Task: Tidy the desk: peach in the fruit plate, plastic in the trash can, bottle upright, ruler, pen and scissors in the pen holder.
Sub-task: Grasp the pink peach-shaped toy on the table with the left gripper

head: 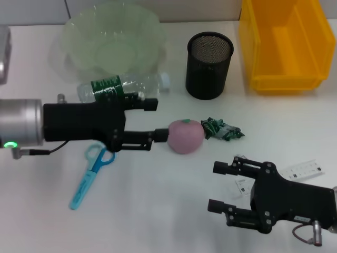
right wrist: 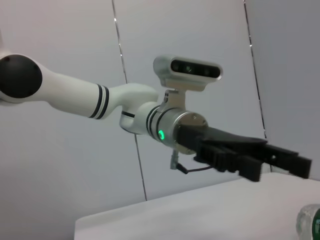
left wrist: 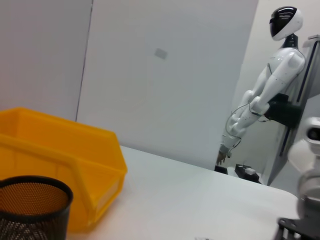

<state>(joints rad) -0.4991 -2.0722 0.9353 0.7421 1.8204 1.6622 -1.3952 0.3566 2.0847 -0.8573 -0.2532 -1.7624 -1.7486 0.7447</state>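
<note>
Bright, even overhead light washes the white desk (head: 174, 195) almost to glare, so shadows stay faint and soft under the black mesh cylindrical pen holder (head: 209, 65) and the pink round peach (head: 185, 136). The translucent pale-green fruit plate (head: 110, 39) looks hazy. Both wrist views are slightly soft, with a cool grey cast.
</note>
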